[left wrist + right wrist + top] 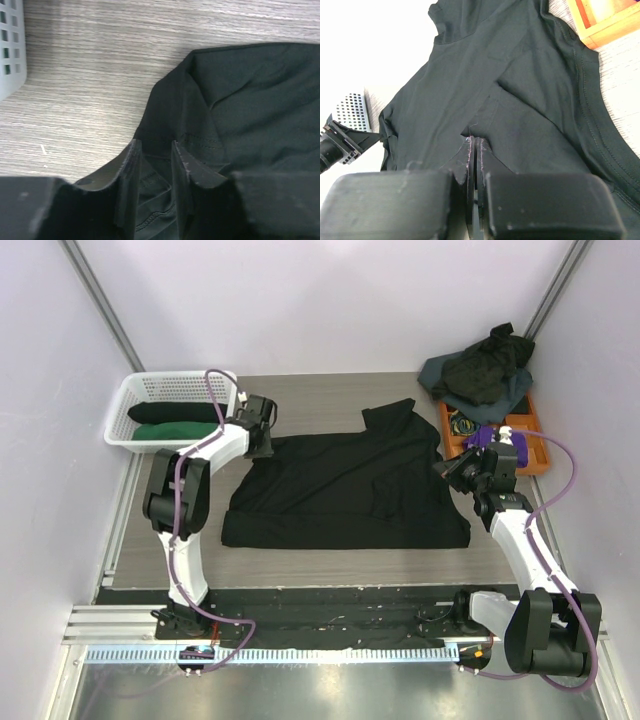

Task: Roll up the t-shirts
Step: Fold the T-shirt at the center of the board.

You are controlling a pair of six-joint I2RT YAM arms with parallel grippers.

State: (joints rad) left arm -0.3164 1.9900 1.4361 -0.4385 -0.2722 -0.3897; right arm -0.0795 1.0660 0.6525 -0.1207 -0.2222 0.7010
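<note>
Looking down from the top camera, a soft black cloth short-sleeved t-shirt lies spread on the grey wood-grain table, its far right part folded over on itself. The left tool sits at the shirt's far left corner and the right tool at its right edge. A white plastic lattice basket on the left holds a rolled black shirt and a rolled dark green shirt. A loose heap of dark shirts rests by an orange tray. From the left wrist, the left tool stands partly open, its jaws straddling a stitched hem of the t-shirt without pinching it. From the right wrist, the right tool is closed, and its tips hang empty above the t-shirt, not pinching the cloth. If only one side were held, a pull from the right would likely drag the shirt skewed and bunch it, giving a lopsided roll. The fold could also get rolled in.
</note>
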